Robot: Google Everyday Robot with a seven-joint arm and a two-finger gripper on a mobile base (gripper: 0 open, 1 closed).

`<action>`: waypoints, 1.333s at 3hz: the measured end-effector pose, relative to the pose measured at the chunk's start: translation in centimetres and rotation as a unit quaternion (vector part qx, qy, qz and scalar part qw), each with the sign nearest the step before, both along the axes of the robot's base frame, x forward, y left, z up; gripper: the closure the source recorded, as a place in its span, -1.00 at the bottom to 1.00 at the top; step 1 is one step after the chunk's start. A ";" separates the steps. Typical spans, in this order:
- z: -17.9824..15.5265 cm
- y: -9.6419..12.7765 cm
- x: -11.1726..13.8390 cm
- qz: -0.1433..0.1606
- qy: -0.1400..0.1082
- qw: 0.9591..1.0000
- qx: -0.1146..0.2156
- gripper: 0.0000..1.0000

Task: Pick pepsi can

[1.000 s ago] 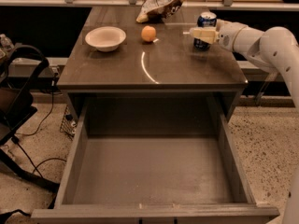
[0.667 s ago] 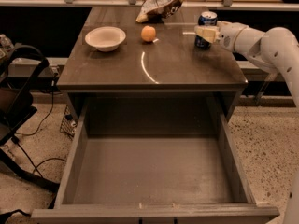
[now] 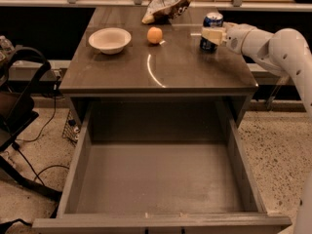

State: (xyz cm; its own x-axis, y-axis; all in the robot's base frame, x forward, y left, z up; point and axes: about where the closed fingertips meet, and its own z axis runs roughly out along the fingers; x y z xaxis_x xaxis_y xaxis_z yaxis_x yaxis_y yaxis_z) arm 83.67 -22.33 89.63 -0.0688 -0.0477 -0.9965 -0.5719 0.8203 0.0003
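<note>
The pepsi can (image 3: 213,19) is a dark-blue can with a silver rim. It stands upright at the back right of the table top (image 3: 161,72). My gripper (image 3: 208,32) reaches in from the right on a white arm (image 3: 273,43) and sits around the can at mid-height. One pale finger (image 3: 210,35) crosses the can's front; the other finger is hidden behind it. The fingers look closed against the can, whose bottom is at or just above the table surface.
A white bowl (image 3: 110,39) sits at the back left of the table, with an orange (image 3: 154,34) in the middle back and a crumpled chip bag (image 3: 170,4) behind it. A wide drawer (image 3: 156,179) stands pulled open below the table front. A dark chair and cables (image 3: 19,121) are on the floor at left.
The gripper and can have stayed almost in place at the back right of the table. The finger across the can's front has shifted only slightly.
</note>
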 end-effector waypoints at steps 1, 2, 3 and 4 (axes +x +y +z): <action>1.1 0.0 0.0 -0.004 0.001 1.000 0.000 1.00; 7.4 -1.3 -1.0 -0.027 -0.013 1.000 -0.006 1.00; 11.7 -2.1 -1.6 -0.040 -0.021 0.999 -0.012 1.00; 20.0 -2.3 -3.9 -0.056 -0.039 0.997 -0.026 1.00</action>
State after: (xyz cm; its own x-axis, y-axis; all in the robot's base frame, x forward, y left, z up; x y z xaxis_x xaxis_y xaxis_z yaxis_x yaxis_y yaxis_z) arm 79.79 -24.66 109.67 0.0005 -0.0964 -0.9953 -0.4735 0.8767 -0.0852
